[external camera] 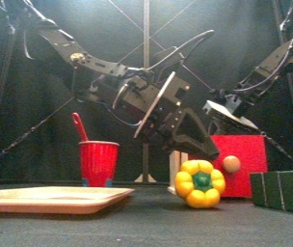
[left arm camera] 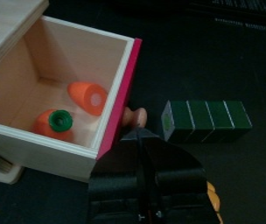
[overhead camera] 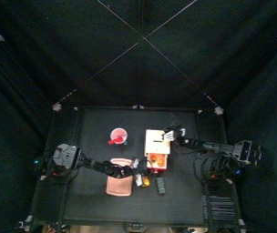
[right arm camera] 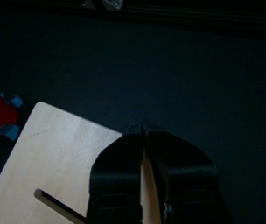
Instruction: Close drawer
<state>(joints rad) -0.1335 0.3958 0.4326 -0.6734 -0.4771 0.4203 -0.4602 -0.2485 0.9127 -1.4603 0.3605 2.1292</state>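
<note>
- Black curtains [overhead camera: 32, 82] are enclosing the scene on all sides, hanging in soft vertical folds.
- Thin pale cords [overhead camera: 138, 36] are crossing overhead in the top view, running diagonally from the pen's corners and meeting above the middle.
- A small black counter [overhead camera: 92, 127] is sitting at the centre of the pen, its surface dark and matte.
- Light is falling from above in the front view, brightening the curtain [external camera: 149, 29] behind while the lower corners are staying in shadow.
</note>
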